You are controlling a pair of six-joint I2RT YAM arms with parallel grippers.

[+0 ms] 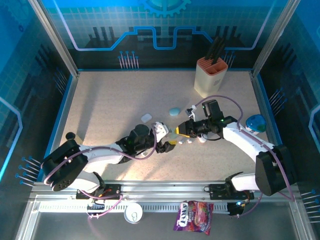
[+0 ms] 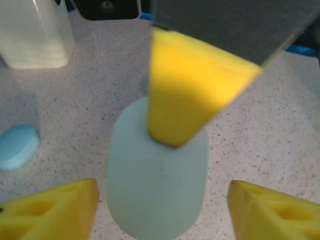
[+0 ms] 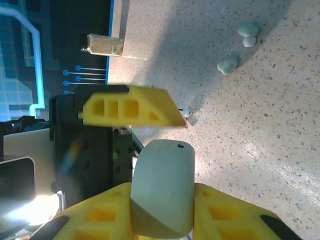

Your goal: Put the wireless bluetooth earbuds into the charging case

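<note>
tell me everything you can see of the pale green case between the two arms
The case is a matte, pale green oval, plastic by its look, shut, with a small dark dot near one end. The right arm's yellow fingers clamp its sides near the table's middle. The left arm's fingers stand open around it, not touching. It is held up clear of the table.

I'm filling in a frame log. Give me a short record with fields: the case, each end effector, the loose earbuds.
charging case: pale green, between both end effectors
right end effector: shut on the charging case
left end effector: open, fingers flanking the case
earbuds: at least two, loose on the table
blue case: lying apart, untouched
</note>
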